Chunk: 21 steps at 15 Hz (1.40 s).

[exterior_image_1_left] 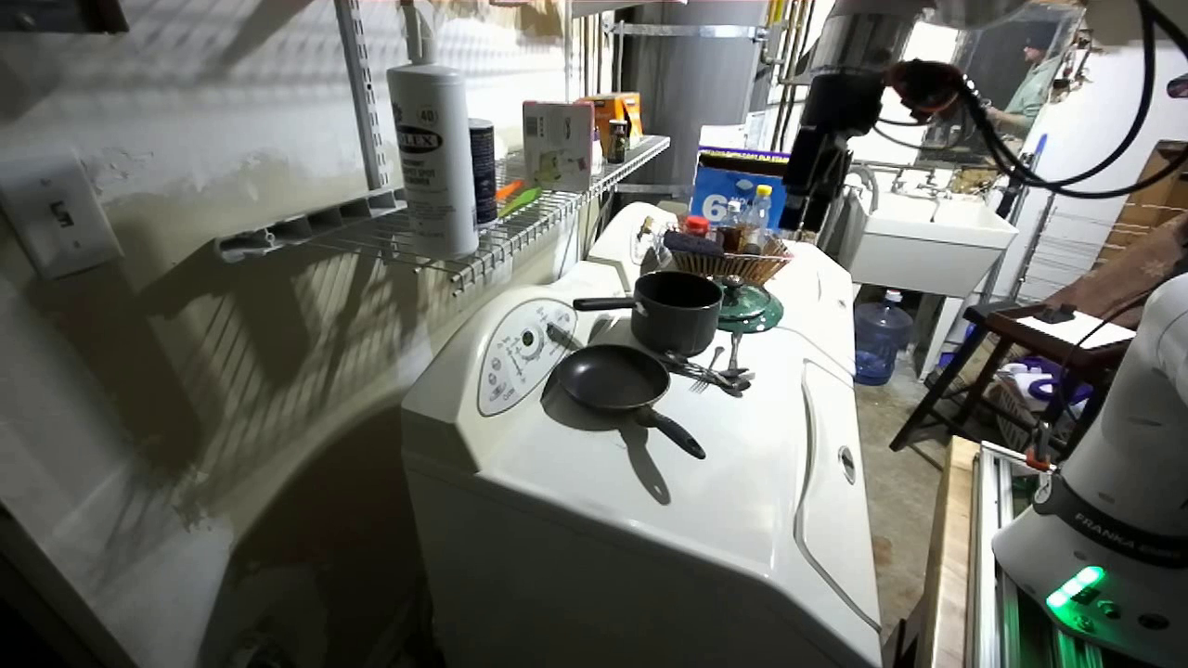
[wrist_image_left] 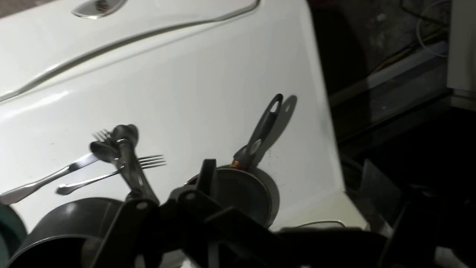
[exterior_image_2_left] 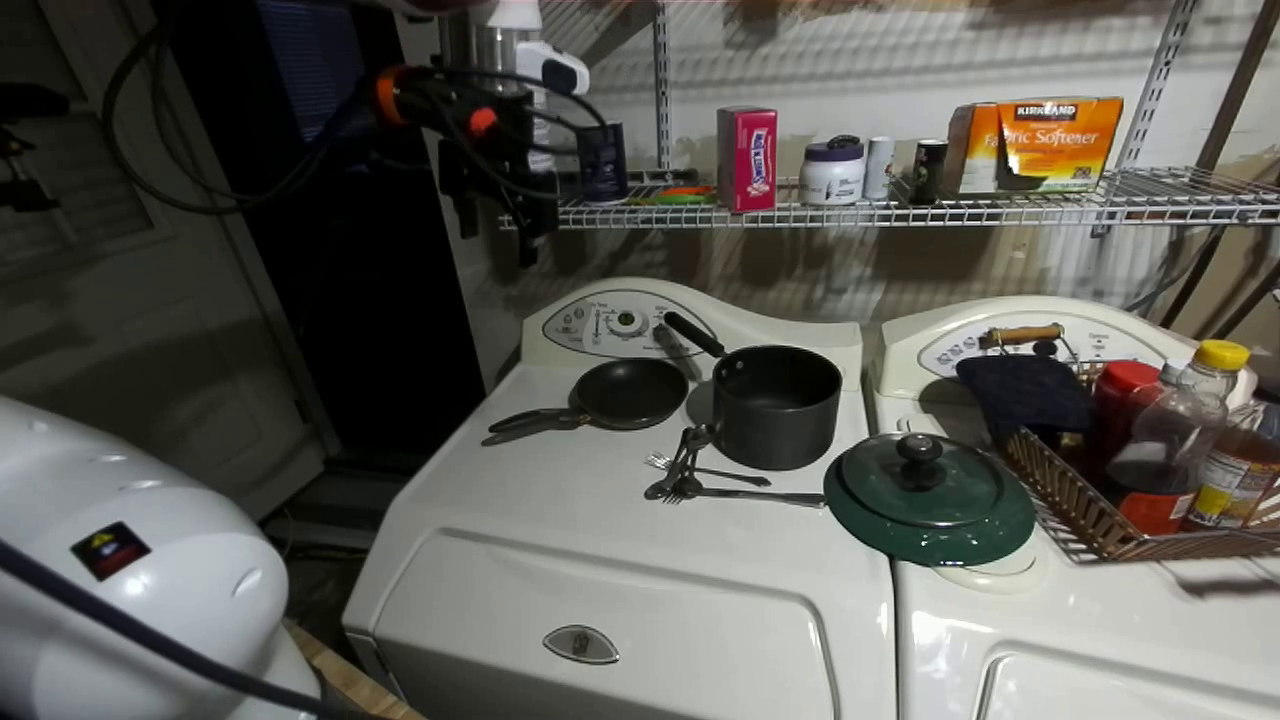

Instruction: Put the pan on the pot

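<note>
The shallow black pan rests on the white appliance top in both exterior views. Its long handle points toward the appliance's free side edge. In the wrist view the pan is partly hidden behind a finger. The deeper dark pot stands upright beside the pan, its handle toward the control panel. It also shows in another exterior view and at the lower left of the wrist view. My gripper is in the air above the appliance, away from both. Its fingers are wide apart with nothing between them.
Several forks, spoons and a knife lie in front of the pot. A green lid lies beside the pot. A basket with bottles stands beyond. A wire shelf with boxes and bottles runs along the wall above.
</note>
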Available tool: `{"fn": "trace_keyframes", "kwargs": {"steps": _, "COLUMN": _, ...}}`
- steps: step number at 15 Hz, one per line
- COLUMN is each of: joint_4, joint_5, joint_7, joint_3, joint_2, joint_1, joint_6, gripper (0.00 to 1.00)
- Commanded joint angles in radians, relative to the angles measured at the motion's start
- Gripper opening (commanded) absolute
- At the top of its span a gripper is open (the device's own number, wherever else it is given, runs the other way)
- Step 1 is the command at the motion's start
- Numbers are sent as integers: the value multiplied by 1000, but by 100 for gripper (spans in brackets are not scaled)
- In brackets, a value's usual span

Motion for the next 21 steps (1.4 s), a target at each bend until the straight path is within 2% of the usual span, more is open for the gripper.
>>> {"fn": "trace_keyframes", "kwargs": {"steps": 1, "joint_4": -146, "joint_5": 195, "joint_7": -57, "joint_3": -31, "joint_2": 40, "joint_1": 32, "joint_6": 235, "gripper": 100}}
{"fn": "trace_keyframes", "kwargs": {"steps": 3, "joint_4": -222, "joint_5": 318, "joint_7": -151, "joint_3": -64, "joint_2": 75, "joint_1": 53, "joint_6": 370, "gripper": 100}}
{"fn": "trace_keyframes", "kwargs": {"steps": 6, "joint_4": -318, "joint_5": 551, "joint_7": -370, "joint_3": -133, "joint_2": 122, "joint_1": 112, "joint_6": 519, "gripper": 100}}
{"fn": "trace_keyframes", "kwargs": {"steps": 7, "joint_4": -342, "joint_5": 634, "joint_7": -456, "joint_3": -190, "joint_2": 136, "joint_1": 168, "joint_6": 563, "gripper": 100}}
{"fn": "trace_keyframes", "kwargs": {"steps": 9, "joint_4": -355, "joint_5": 787, "joint_7": -615, "joint_3": -266, "joint_2": 166, "joint_1": 230, "joint_6": 535, "gripper": 100}}
{"fn": "trace_keyframes", "kwargs": {"steps": 10, "joint_4": -352, "joint_5": 847, "joint_7": -693, "joint_3": -298, "joint_2": 190, "joint_1": 236, "joint_6": 477, "gripper": 100}}
{"fn": "trace_keyframes", "kwargs": {"steps": 11, "joint_4": -351, "joint_5": 755, "joint_7": -580, "joint_3": -176, "joint_2": 162, "joint_1": 130, "joint_6": 494, "gripper": 100}}
{"fn": "trace_keyframes", "kwargs": {"steps": 12, "joint_4": -357, "joint_5": 774, "joint_7": -611, "joint_3": -180, "joint_2": 174, "joint_1": 125, "joint_6": 489, "gripper": 100}}
{"fn": "trace_keyframes", "kwargs": {"steps": 18, "joint_4": -353, "joint_5": 768, "joint_7": -601, "joint_3": -144, "joint_2": 171, "joint_1": 97, "joint_6": 494, "gripper": 100}}
{"fn": "trace_keyframes", "kwargs": {"steps": 21, "joint_4": -334, "joint_5": 899, "joint_7": -674, "joint_3": -180, "joint_2": 261, "joint_1": 93, "joint_6": 447, "gripper": 100}}
